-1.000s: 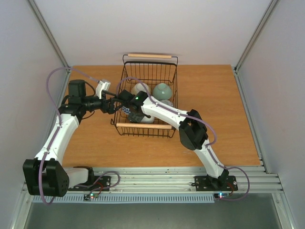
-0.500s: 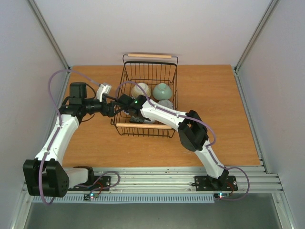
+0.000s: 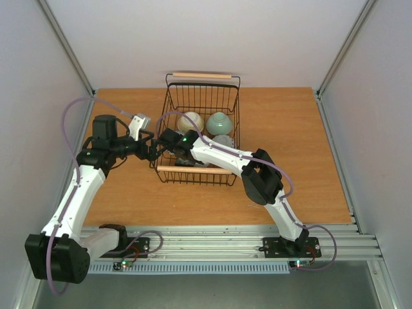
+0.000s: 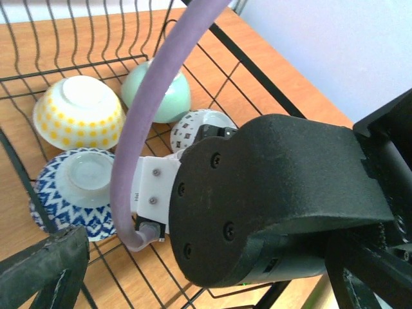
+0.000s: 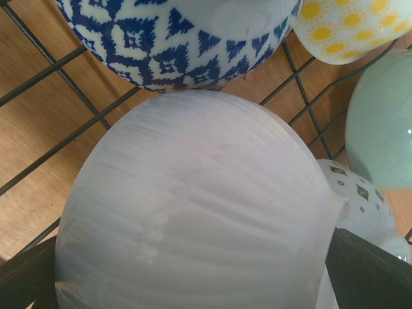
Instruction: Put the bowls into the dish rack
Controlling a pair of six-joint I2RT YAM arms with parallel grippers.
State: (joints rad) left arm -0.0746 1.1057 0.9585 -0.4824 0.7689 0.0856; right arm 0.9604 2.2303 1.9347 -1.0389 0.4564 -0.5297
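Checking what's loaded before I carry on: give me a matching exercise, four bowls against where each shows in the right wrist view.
Bowls:
1. blue-patterned bowl
2. yellow-dotted bowl
3. pale green bowl
4. plain whitish bowl

Places in the right wrist view:
A. right edge, halfway down
B. centre, filling most of the frame
C. top, left of middle
D. top right corner

Pairs: 1-C, 2-D, 3-A, 4-B.
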